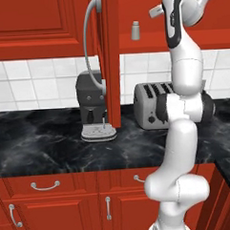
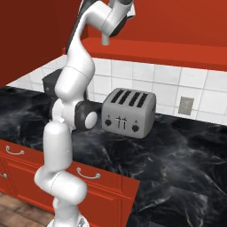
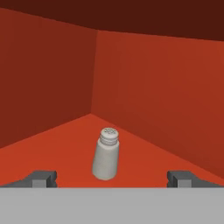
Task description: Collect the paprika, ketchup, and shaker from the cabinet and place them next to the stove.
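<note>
1. Hand (image 3: 112,178) spread wide, holding nothing; its two dark fingertips (image 3: 41,178) stand far apart at the bottom of the hand view, either side of the shaker.
2. Shaker (image 3: 106,154): light grey cylinder with a ridged, perforated cap, standing slightly tilted in the hand view on the red cabinet floor, between the fingertips but further in and not touching them.
3. In the left base view the shaker (image 1: 135,31) stands on the bottom shelf of the open cabinet (image 1: 146,44), just left of the arm's upper links.
4. Cabinet door (image 1: 110,60) swung open, edge-on to the left base camera, with its long curved silver handle (image 1: 88,46) hanging in front of it.
5. Cabinet interior (image 3: 144,83) bare red walls meeting in a corner behind the shaker.
6. Arm (image 1: 184,75) reaches up from the base into the cabinet opening; in the right base view the wrist (image 2: 113,17) sits at the shelf edge.
7. Black marble counter (image 1: 46,139) below carries a silver four-slot toaster (image 2: 128,113) and a dark grey coffee machine (image 1: 91,106), both against the white tiled wall.
8. Red drawers and doors with silver handles under the counter.
</note>
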Motion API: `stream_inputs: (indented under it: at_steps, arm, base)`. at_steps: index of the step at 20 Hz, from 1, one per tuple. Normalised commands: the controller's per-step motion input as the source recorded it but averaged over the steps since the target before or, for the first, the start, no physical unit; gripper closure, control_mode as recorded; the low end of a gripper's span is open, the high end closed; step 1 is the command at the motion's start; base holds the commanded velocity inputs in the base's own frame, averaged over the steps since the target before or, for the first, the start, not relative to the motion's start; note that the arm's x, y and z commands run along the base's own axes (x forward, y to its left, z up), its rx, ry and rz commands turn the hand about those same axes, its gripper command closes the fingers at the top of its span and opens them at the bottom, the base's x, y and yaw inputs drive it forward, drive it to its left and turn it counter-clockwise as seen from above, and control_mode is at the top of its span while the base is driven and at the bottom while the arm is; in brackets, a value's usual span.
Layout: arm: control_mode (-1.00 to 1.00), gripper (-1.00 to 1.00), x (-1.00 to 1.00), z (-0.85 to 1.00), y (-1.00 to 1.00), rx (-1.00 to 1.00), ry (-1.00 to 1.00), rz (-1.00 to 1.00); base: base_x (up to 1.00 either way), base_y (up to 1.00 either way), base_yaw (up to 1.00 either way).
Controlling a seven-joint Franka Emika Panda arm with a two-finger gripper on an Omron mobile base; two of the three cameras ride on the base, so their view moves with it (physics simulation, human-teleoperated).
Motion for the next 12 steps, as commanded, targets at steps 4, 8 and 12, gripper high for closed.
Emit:
stream_inputs:
  at_steps: [4, 8, 12]
  arm:
    - [-1.0, -1.0, 0.31, -0.05, 0.19, 0.0, 0.0, 0.0]
    - [-1.0, -1.0, 0.28, -0.06, 0.22, 0.0, 0.0, 0.0]
    - [-1.0, -1.0, 0.2, -0.01, 0.1, 0.0, 0.0, 0.0]
  base:
    - [0.0, 0.0, 0.0]
    - [0.0, 0.0, 0.0]
    - [0.0, 0.0, 0.0]
